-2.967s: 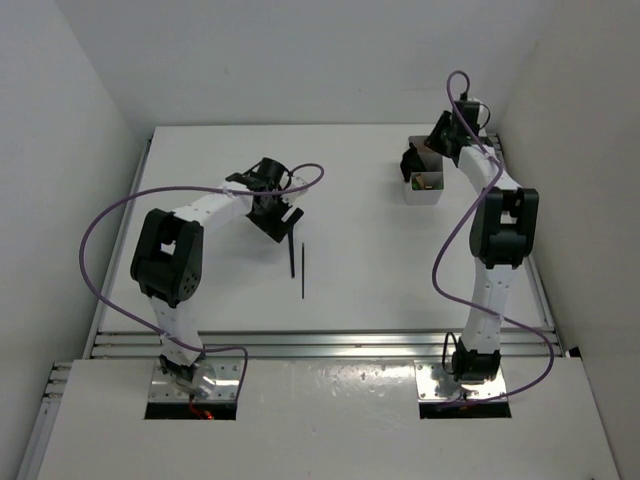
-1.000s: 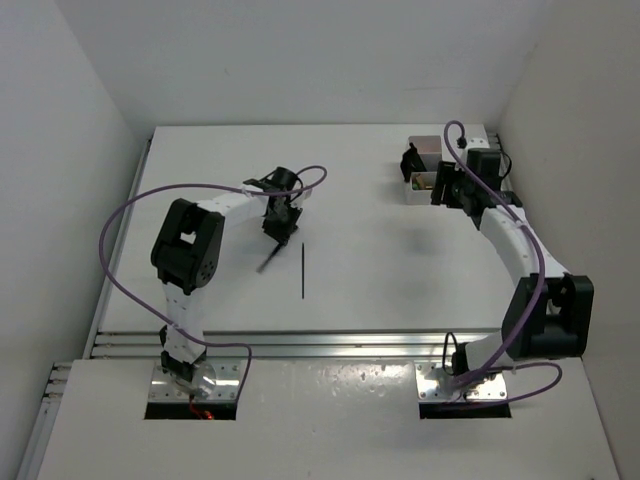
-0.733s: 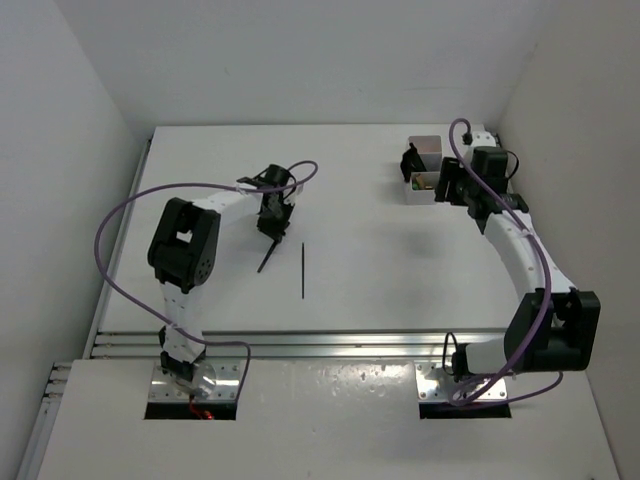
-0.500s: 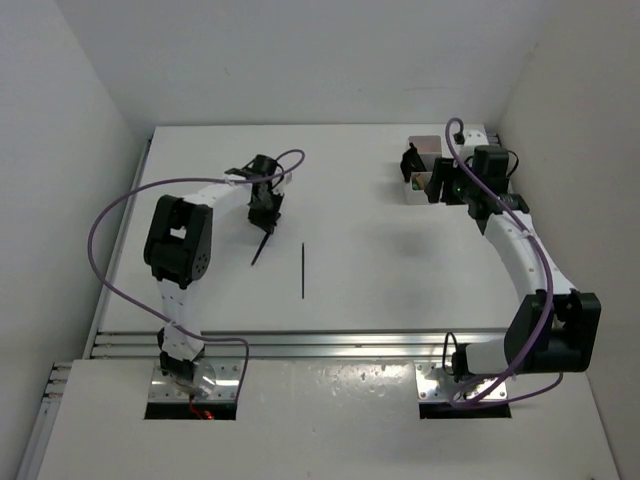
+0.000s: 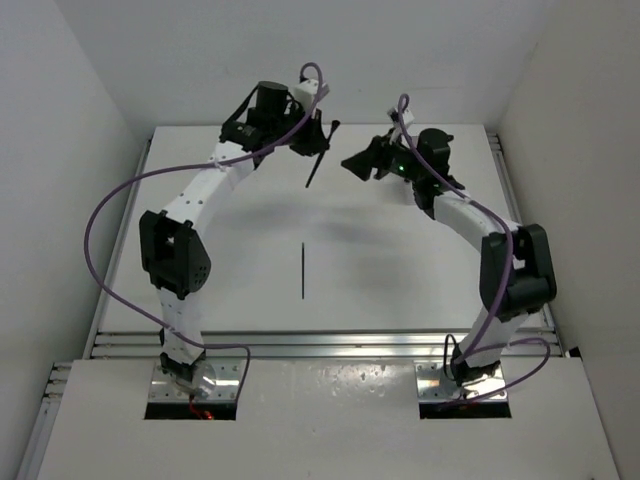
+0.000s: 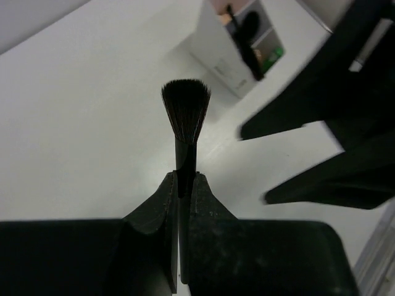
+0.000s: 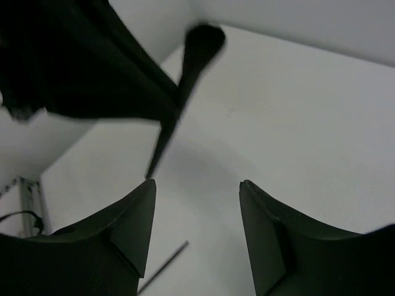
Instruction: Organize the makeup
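My left gripper is shut on the handle of a black makeup brush, bristles pointing away from the wrist. In the top view this brush hangs tilted high above the back of the table in the left gripper. Just to its right, the right gripper faces it with open jaws. From the right wrist, the brush lies beyond the open right gripper, apart from both fingers. A thin black pencil lies on the table, also seen as the pencil.
The translucent white compartment box stands on the table beyond the brush, with a dark brush and a green item inside. In the top view the right arm covers the box. White walls close in the table on three sides.
The left arm has lifted the brush off the table and carried it up toward the back middle. The right arm has swung left, away from the box, toward the brush.
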You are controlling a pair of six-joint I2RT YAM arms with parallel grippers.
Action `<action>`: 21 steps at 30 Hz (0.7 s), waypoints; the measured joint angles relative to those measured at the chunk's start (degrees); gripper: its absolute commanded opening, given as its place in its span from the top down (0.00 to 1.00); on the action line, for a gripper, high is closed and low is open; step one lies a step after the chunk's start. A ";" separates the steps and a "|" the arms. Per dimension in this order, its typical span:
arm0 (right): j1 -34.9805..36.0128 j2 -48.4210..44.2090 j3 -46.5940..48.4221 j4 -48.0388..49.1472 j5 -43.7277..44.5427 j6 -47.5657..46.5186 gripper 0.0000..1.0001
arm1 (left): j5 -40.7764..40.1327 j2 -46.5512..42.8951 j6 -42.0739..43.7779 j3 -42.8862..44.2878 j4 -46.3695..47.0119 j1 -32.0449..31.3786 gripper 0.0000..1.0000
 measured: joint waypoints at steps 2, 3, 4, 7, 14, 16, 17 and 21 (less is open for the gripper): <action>1.53 4.68 2.60 8.55 -1.25 6.43 0.49 | 2.10 -0.13 -1.03 -0.26 0.74 -1.99 1.00; 2.12 6.86 3.98 12.02 -1.55 9.25 0.50 | 2.91 -0.13 -1.40 -0.61 0.85 -2.91 1.00; 2.56 8.85 5.27 14.12 -2.40 11.63 0.51 | 2.21 -0.13 -0.98 -0.98 0.83 -3.72 1.00; 2.89 12.55 6.34 18.69 -3.58 17.90 0.52 | 1.11 -0.13 -1.33 -1.70 1.16 -3.41 1.00; 3.37 13.86 6.38 22.29 -3.50 22.97 0.54 | 0.28 -0.13 -2.05 -1.86 1.86 -3.10 1.00; 3.37 13.86 6.03 23.32 -3.72 24.06 0.54 | 0.33 -0.13 -2.67 -1.84 2.05 -3.08 1.00; 3.39 13.86 5.77 24.20 -3.85 24.76 0.54 | 0.39 -0.07 -2.99 -1.75 2.08 -3.04 1.00; 3.54 13.86 4.94 27.19 -4.11 26.77 0.55 | 1.01 0.59 -4.46 -0.85 2.62 -2.99 1.00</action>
